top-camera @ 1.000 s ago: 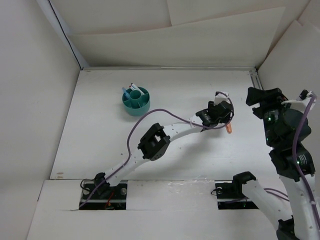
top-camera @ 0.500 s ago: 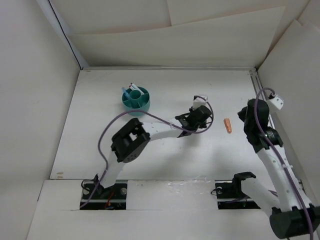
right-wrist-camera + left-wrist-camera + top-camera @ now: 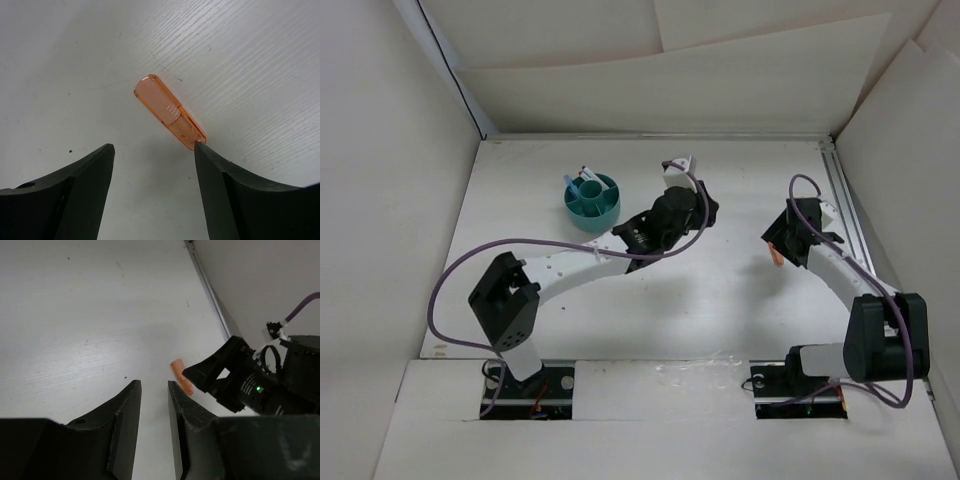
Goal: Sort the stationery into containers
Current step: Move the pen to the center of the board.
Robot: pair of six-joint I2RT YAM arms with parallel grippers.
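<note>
Right end effector (image 3: 152, 150) sits low, spread wide, orange stick (image 3: 167, 112) with one end at a fingertip. Your left end effector (image 3: 154, 383) is raised, narrow, empty. Top view partly hides the stick.

The left gripper (image 3: 154, 385) drew back from just beside the orange stick (image 3: 169, 111) to well off on its left. The right gripper (image 3: 154, 147) swung in from the stick's right and dropped over it, jaws spread wide, one fingertip (image 3: 201, 149) against its end.
</note>
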